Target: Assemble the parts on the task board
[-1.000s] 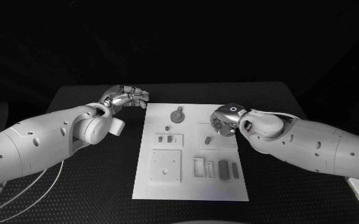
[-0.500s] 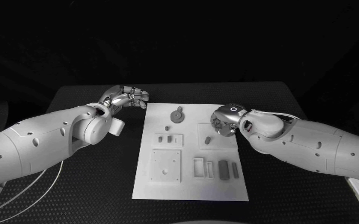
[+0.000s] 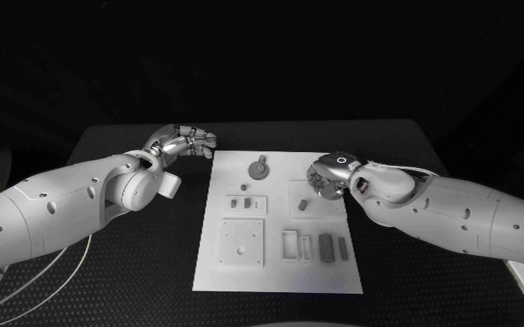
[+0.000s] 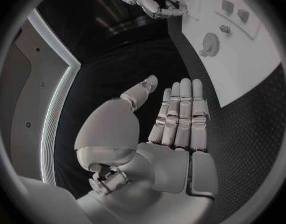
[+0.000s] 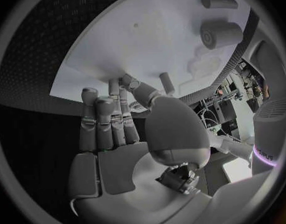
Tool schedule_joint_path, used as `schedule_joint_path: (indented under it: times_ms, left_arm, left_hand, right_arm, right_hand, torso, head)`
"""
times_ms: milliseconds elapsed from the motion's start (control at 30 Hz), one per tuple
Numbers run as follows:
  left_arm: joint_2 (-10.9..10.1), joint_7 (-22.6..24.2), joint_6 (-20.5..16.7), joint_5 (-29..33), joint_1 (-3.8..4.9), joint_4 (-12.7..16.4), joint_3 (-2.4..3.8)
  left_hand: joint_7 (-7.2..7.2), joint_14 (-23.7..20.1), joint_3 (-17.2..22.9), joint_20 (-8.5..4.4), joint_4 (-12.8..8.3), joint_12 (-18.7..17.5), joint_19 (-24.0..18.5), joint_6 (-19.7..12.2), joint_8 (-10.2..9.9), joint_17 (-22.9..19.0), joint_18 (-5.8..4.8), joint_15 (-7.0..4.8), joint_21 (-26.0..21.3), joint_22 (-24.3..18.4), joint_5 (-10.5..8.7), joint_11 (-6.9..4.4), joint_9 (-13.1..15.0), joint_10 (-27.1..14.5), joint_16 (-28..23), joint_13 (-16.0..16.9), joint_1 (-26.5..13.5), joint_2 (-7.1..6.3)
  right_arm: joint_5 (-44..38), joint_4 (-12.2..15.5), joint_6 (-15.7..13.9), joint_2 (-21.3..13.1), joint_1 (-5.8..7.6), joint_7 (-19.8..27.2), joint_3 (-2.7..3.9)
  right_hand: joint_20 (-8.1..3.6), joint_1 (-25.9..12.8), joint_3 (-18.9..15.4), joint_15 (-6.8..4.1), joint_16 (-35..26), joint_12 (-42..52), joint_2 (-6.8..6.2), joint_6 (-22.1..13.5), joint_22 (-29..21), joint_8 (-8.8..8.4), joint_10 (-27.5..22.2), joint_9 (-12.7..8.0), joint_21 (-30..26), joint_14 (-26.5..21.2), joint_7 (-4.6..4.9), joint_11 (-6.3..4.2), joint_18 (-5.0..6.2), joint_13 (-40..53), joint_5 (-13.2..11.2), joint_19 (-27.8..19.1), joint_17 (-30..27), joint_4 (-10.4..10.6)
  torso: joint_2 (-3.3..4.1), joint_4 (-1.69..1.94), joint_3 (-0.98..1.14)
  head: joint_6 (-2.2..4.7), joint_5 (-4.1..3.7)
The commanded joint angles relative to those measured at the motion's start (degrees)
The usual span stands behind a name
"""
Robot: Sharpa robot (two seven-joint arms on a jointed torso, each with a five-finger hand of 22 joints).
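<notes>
Black desk, dark room behind it, white board in the middle. From my station, the right hand's fingers look loosely curled over the board's right side; I see nothing pinched in them, though the wrist view leaves me unsure whether the tips touch the board. The left hand sits off the board's far left corner, fingers straight and together, holding nothing.

Just beside the right hand lies a small peg, loose on the board. Farther in is a round disc with a tab. Toward me sit a square plate and a row of upright slots with dark bars in or beside them; I cannot tell which are seated.

I judge these parts light, rigid and smooth, likely to skid or tip if nudged. I'd pinch the peg across its short sides, near mid-length, and avoid pushing down before the fingers close.
</notes>
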Motion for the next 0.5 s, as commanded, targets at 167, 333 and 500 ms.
schedule_joint_path:
  times_ms: [167, 333, 500]
  left_arm:
    - [0.2, 0.4, 0.8, 0.3, 0.05, -0.2, 0.04]
    - [0.2, 0.4, 0.9, 0.3, 0.05, -0.2, 0.04]
    - [0.2, 0.4, 0.9, 0.3, 0.05, -0.3, 0.04]
  left_hand:
    - [-0.12, 0.3, -0.4, 0.06, 0.0, 0.0, 0.2, -0.5, 0.2, 0.1, 0.26, 0.31, -0.4, 0.0, 0.05, 0.11, -0.1, -0.3, -0.4, -0.1, -0.3, -0.18]
    - [-0.12, 0.3, -0.5, 0.06, 0.0, 0.0, 0.2, -0.5, 0.2, 0.1, 0.26, 0.3, -0.4, 0.0, 0.05, 0.11, -0.1, -0.4, -0.4, -0.1, -0.3, -0.18]
    - [-0.11, 0.3, -0.5, 0.06, 0.0, 0.0, 0.2, -0.5, 0.2, 0.2, 0.26, 0.3, -0.4, 0.0, 0.05, 0.11, -0.1, -0.4, -0.4, -0.1, -0.3, -0.2]
  right_arm:
    - [-0.2, 0.9, -1.0, -0.3, 0.05, 0.0, 0.51]
    - [0.3, 1.5, -0.9, -0.6, 0.23, 0.1, 0.96]
    - [0.9, 2.3, -0.9, -1.0, 0.57, 0.2, 1.42]
  right_hand:
    - [-0.16, 0.7, 0.1, -0.48, -0.1, -0.2, -0.07, 0.5, 0.1, 0.23, 0.5, 0.5, 0.1, 0.0, -0.15, -0.16, 2.64, 0.1, 0.2, 0.4, 0.1, 0.0]
    - [-0.17, 0.7, 0.1, -0.5, -0.1, -0.3, -0.11, 0.5, 0.1, 0.25, 0.6, 0.5, 0.1, 0.0, -0.17, -0.19, 2.64, 0.1, 0.2, 0.4, 0.1, 0.0]
    - [-0.18, 0.7, 0.1, -0.52, -0.1, -0.3, -0.14, 0.6, 0.1, 0.26, 0.7, 0.5, 0.1, 0.0, -0.18, -0.21, 2.64, 0.1, 0.2, 0.4, 0.1, 0.0]
  torso:
    - [0.03, 0.0, -0.02]
    - [0.01, -0.01, 0.0]
    - [0.03, -0.04, 0.02]
  head:
    - [0.06, -0.01]
    - [0.12, -0.03]
    - [0.09, -0.03]
